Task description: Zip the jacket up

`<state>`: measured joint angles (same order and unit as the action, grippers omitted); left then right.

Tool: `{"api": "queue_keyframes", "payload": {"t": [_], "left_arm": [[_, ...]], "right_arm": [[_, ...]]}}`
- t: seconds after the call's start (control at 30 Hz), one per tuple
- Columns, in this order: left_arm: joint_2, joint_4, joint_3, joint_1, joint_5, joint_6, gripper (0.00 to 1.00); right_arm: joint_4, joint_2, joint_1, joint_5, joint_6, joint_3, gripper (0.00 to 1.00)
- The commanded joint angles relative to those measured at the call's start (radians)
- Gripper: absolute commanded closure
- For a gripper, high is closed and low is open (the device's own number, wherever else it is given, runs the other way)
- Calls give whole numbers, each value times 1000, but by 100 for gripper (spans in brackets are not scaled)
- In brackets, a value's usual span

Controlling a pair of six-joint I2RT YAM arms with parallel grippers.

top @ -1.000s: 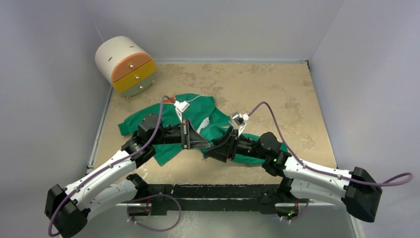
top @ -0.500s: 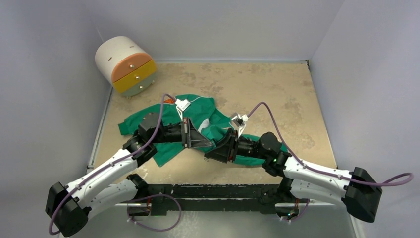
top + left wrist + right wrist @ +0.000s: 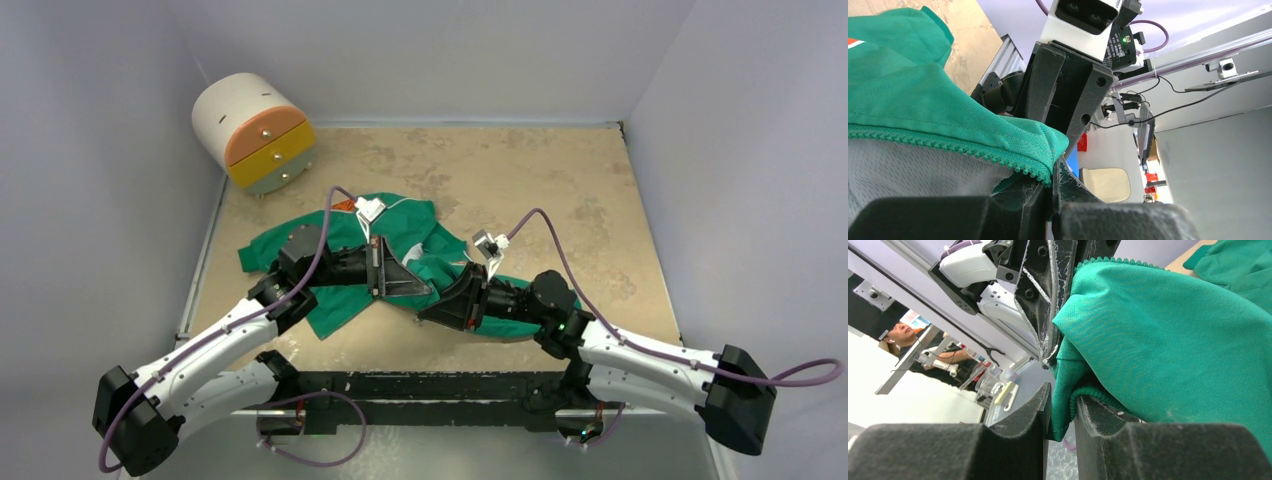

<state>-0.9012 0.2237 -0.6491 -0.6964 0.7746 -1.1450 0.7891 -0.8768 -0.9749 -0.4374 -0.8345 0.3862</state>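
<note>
Left pincer (image 3: 1052,172) is clamped tight on the jacket (image 3: 408,222), right at its zipper edge. The right pincer (image 3: 1063,405) is pinched onto a fold of the ribbed hem (image 3: 1098,395) just beside it. The jacket lies crumpled around the left-middle of the bench (image 3: 560,190), under both arms.

My read is that this is the fiddly bit: lining up the two bottom ends of the zip. I'd hold both sides taut and level and bring the ends together slowly. No sideways tugging, or the cloth slips out of the grip. I can't spot the slider anywhere, so finding that comes first.

The views differ a lot. The left wrist cam shows the zipper teeth (image 3: 948,146) and pale mesh lining (image 3: 908,170) running into the fingers, which you can't make out from above. The right wrist cam shows the hem fold between its own fingers, with the other pincer on the same bunch of cloth. The top cam only gives the layout: both pincers meeting at the jacket's near edge.
</note>
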Motion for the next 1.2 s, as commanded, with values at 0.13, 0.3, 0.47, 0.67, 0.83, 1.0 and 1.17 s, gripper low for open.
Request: {"api": "queue_keyframes", "payload": {"t": [0.13,0.3,0.47,0.67,0.83,1.0,1.17], "left_arm": [[-1,62,-52,-4,8,-12,100],[1,66,-52,-4,6,-14,100],[-1,70,-51,-4,6,-15,100],[0,72,-51,-3,0,-14,96],[17,-51,-81,-3,-77,75,56],[60,-479,-270,-1,-367,320,43],[106,-665,-342,0,-562,392,40]], "right_arm": [[56,9,-4,-7,9,0,80],[50,2,-4,-6,15,6,85],[54,-9,-3,-15,15,9,100],[24,33,-4,35,24,8,100],[-26,88,-2,96,31,15,100],[-180,157,-3,224,34,25,100],[-352,238,-3,378,-8,26,100]]}}
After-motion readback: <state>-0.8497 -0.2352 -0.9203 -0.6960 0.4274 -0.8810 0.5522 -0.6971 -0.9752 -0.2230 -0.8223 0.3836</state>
